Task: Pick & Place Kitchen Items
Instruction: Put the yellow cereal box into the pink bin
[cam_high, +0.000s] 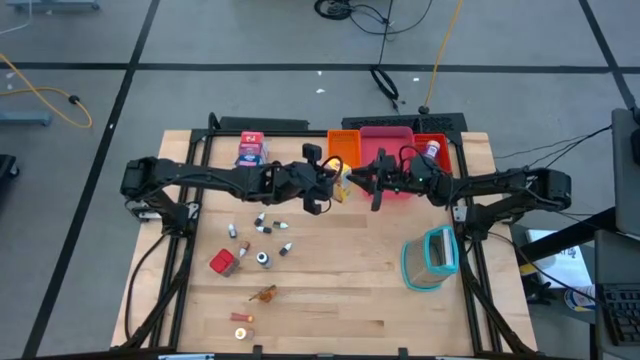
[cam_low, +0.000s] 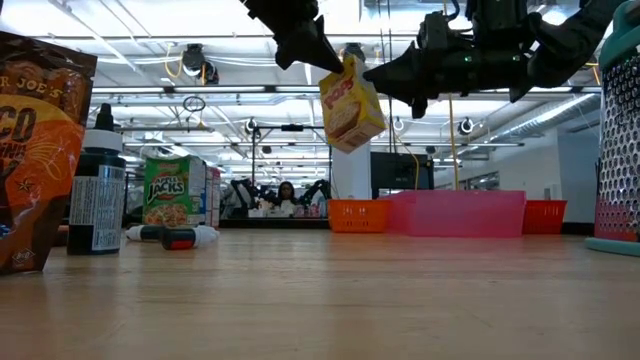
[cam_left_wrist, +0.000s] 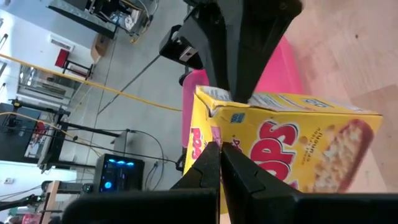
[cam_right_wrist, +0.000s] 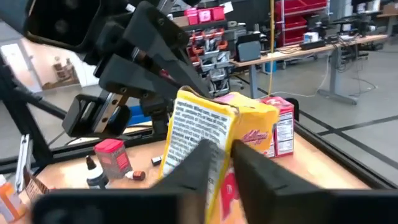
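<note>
High at the low view's upper centre hangs the yellow carton (cam_low: 351, 110), pinched by both the left gripper (cam_low: 322, 58) and right gripper (cam_low: 385, 78); overhead, arms mostly hide it by the orange tray's front edge.

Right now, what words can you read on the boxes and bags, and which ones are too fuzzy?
"OPS", partly hidden: yellow cereal carton, held up in the air.
"JACKS": green carton.
"R JOE'S", cut off at the picture's edge: orange-brown bag.
Small black print on the yellow carton's white side panel: too blurred.
Label on the dark-capped bottle: too small.
</note>
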